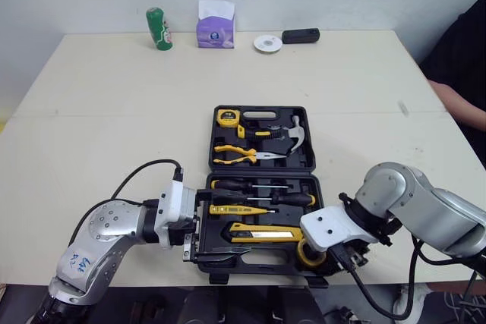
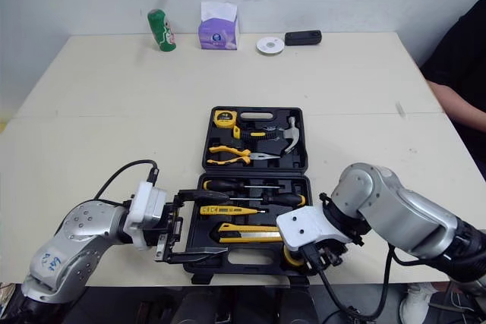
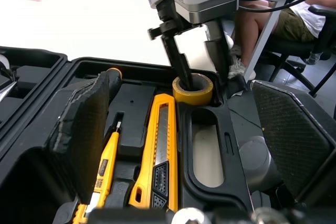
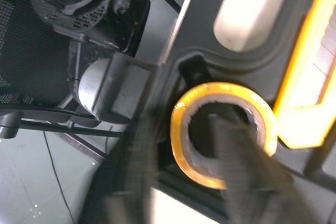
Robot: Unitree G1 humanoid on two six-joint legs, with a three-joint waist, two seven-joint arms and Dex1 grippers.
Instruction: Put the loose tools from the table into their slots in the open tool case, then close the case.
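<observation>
Left gripper (image 2: 199, 223) spread wide at the case's near-left rim, holding nothing; tape roll going in on the right.

Open tool case (image 1: 262, 110) lies near the table's front edge, with the yellow utility knife (image 3: 163, 145) and the other slots filled. The yellow tape roll (image 3: 191, 96) sits at the near-right corner, just beside the knife. Right gripper (image 3: 202, 74) is opening on the roll's wall, one finger in the core and one outside. Judged step: seating the last tool, as no loose tool is seen on the table. Next move calls for letting go, lifting straight out of the core, then swinging the lid over with both grippers on the case. Not resolved: whether the roll is fully down in its recess, since the fingers cover it. The case's front latches are in sight.
</observation>
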